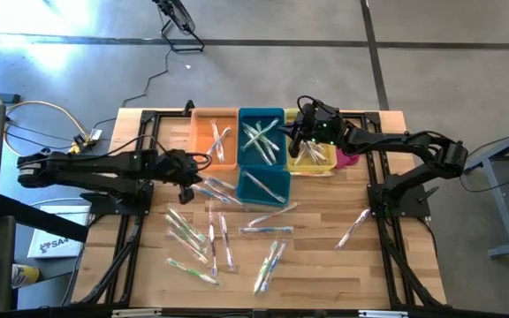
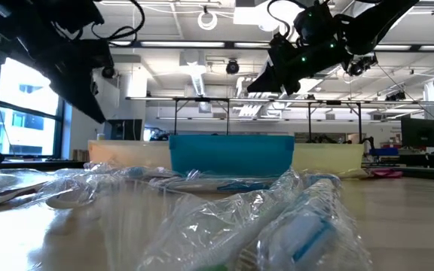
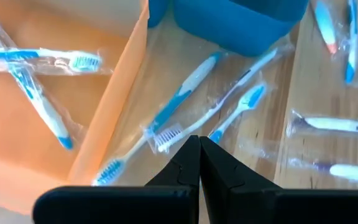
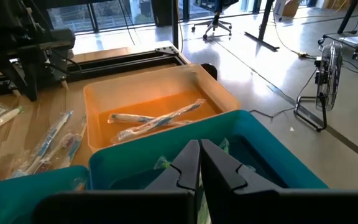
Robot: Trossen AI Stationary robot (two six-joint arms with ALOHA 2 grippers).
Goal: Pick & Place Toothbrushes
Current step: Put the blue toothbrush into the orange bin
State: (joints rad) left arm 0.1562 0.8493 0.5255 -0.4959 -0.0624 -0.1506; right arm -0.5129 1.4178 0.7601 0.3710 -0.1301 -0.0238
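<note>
The left gripper [image 1: 186,188], clenched and empty, hangs just above wrapped toothbrushes [image 1: 215,237] strewn over the table [image 1: 325,265] beside the orange bin [image 1: 203,141], while the right gripper [image 1: 299,141], likewise clenched empty, hovers over the teal bin [image 1: 256,113].

wrapped toothbrushes [image 1: 203,240] in clear shiny film are lying scattered flat across the wooden table [image 1: 325,265], handles white, blue and green. two are crossing in the orange bin [image 1: 203,141], several are piling in the teal bin [image 1: 247,119], one is resting in the blue bin [image 1: 277,196].
</note>
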